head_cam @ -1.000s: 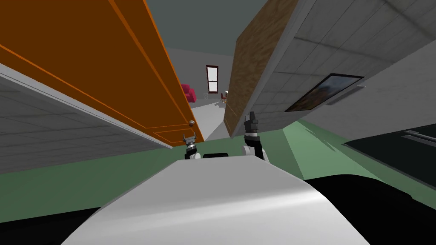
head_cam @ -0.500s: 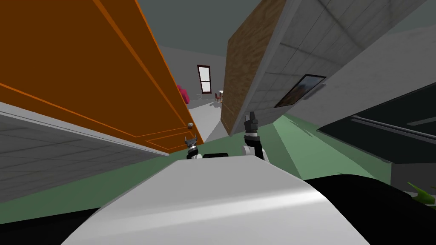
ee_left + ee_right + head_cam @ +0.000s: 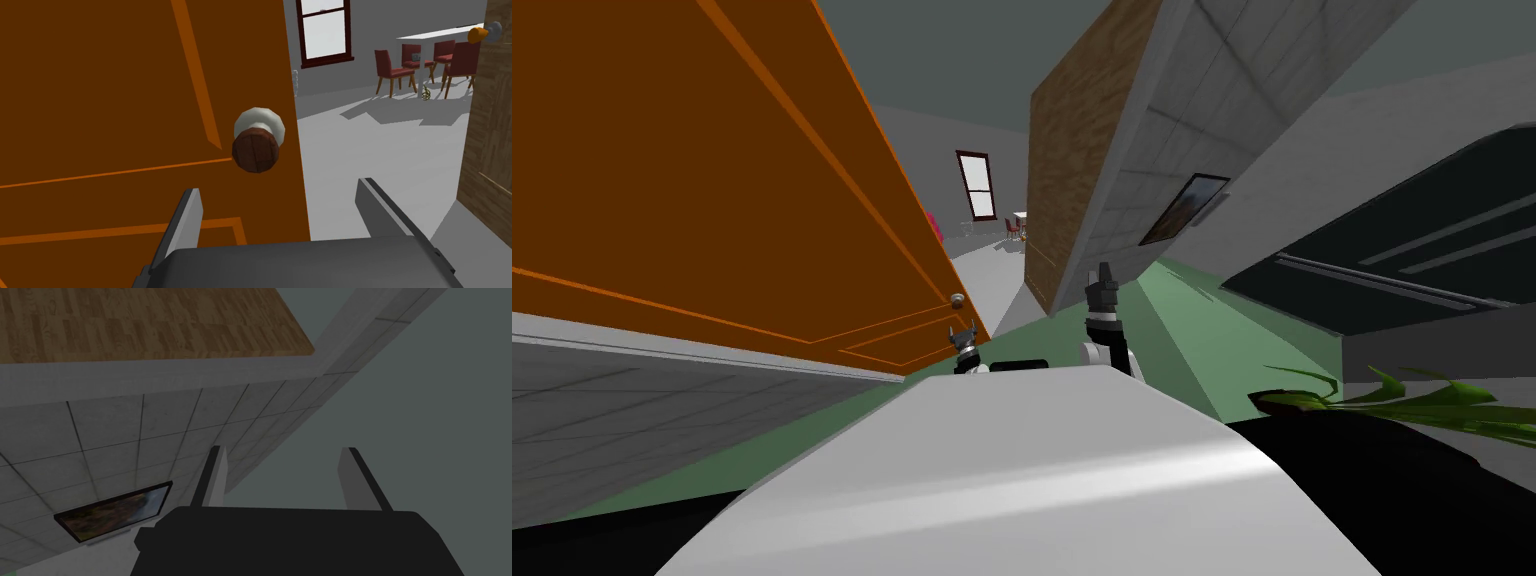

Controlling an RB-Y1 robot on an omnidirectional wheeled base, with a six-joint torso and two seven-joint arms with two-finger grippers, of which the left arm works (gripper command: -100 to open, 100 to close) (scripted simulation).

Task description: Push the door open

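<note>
A: Whole head view has swung since a second ago, so that's my own turn, not the scene's. Orange door (image 3: 712, 180) now takes more of the upper left, and a green plant (image 3: 1402, 408) is new at lower right.
B: Door where, exactly?
A: Ajar, left of centre, free edge slanting down toward the middle of the head view. The slant is wide-angle perspective. Light floor (image 3: 380, 140) of a further room shows in the gap, with a wood-faced panel (image 3: 1057, 170) on the gap's other side.
B: Knob?
A: The knob (image 3: 257, 142) sits close to the free edge, brown face on a white base. It lies ahead of the left gripper (image 3: 280, 187), past the fingertips, not touching.
B: Pincer state?
A: Its fingers (image 3: 185, 220) stand wide apart, nothing held. One is in front of the door panel, the other in front of the gap, so the free edge runs between them.
B: Right arm?
A: The right gripper (image 3: 1104, 270) is raised at centre, also spread and empty, apart from the door. Left is clearly nearer.
B: Call for the push?
A: My guess is forward onto the panel beside the knob. If it drifts toward the gap, it slips past the edge.
</note>
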